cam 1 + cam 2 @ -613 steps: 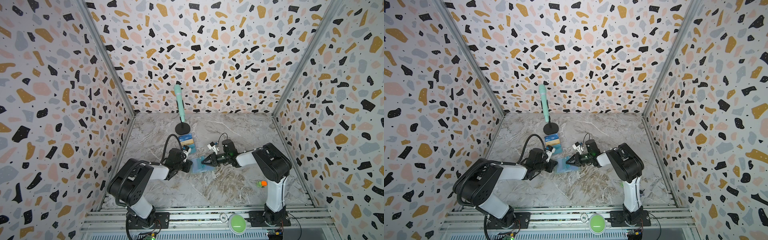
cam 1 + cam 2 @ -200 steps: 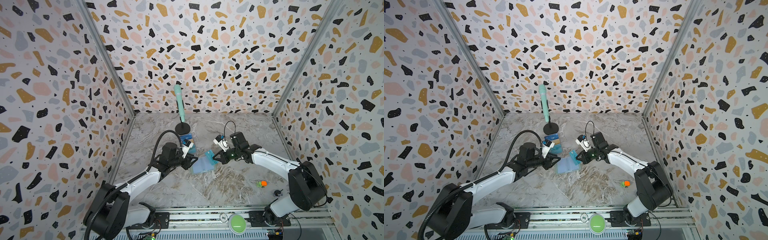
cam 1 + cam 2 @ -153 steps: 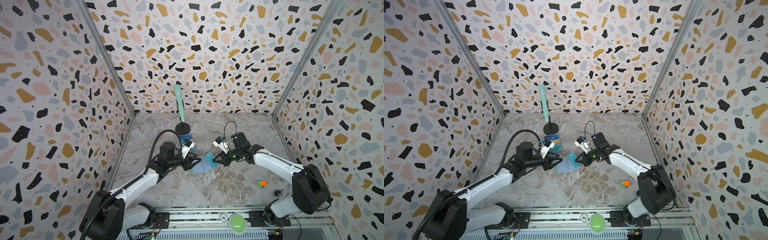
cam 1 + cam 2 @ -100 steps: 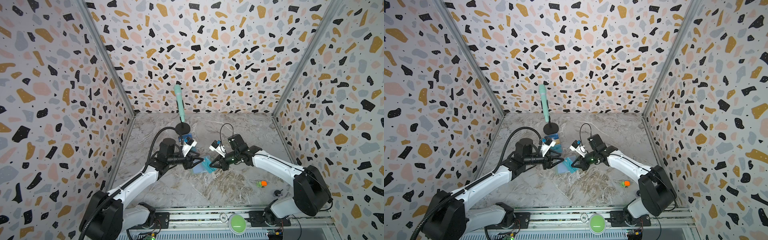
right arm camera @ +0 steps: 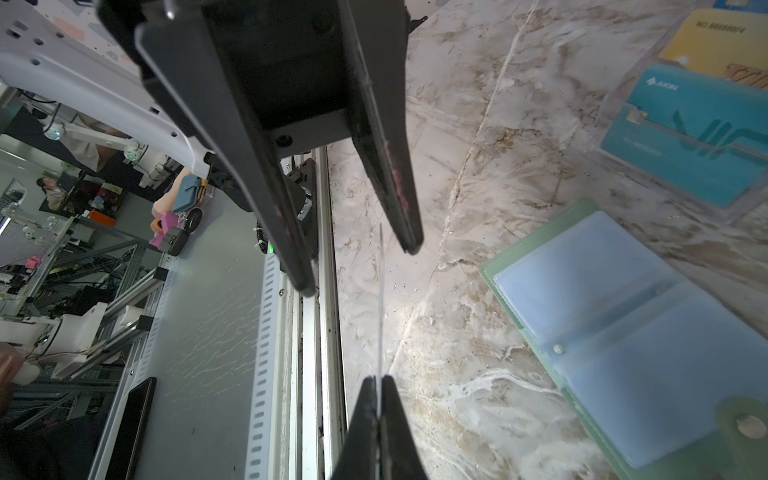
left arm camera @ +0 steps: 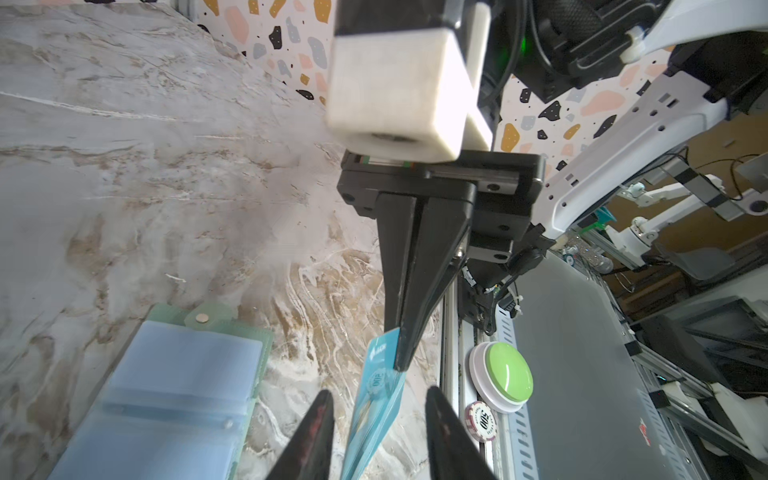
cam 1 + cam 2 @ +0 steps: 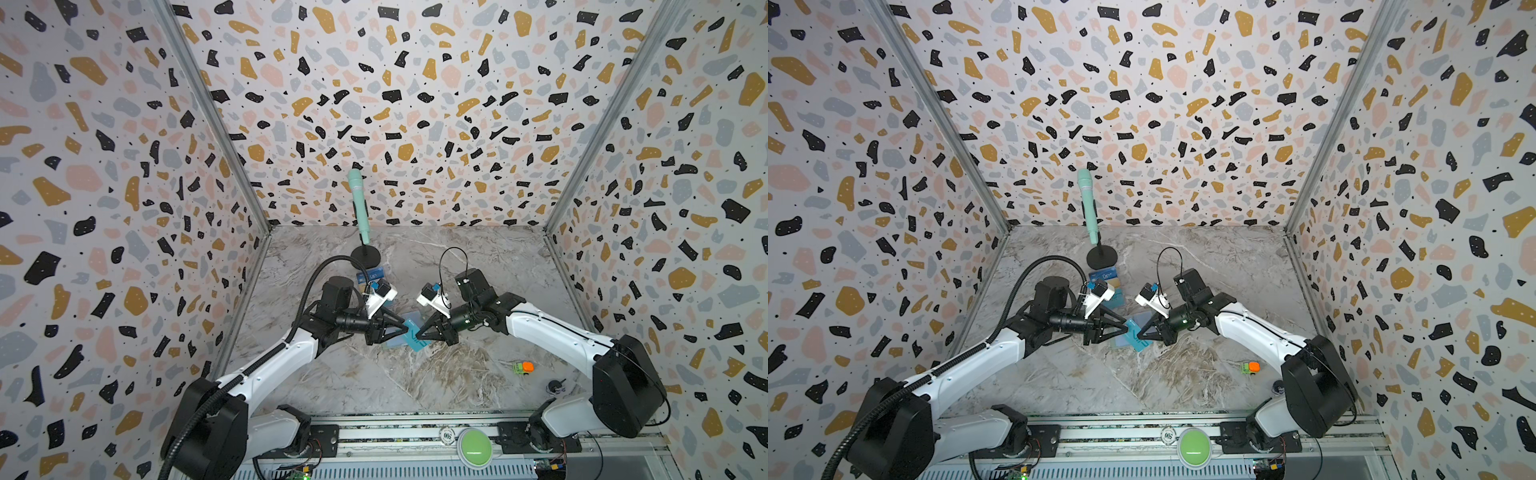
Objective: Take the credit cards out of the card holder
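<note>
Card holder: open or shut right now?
Open. In the right wrist view the card holder lies spread flat, blue sleeve pages facing up, snap tab unfastened.

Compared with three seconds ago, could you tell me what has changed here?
The right gripper has lifted a teal card clear of the card holder, pinched shut on its edge. The left gripper has risen from the holder to straddle the card's other end, jaws open. The holder still lies open on the table; card stand and microphone unmoved.

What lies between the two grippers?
A teal card: the right gripper is shut on one end; the other sits inside the open left gripper, seen in the left wrist view.
</note>
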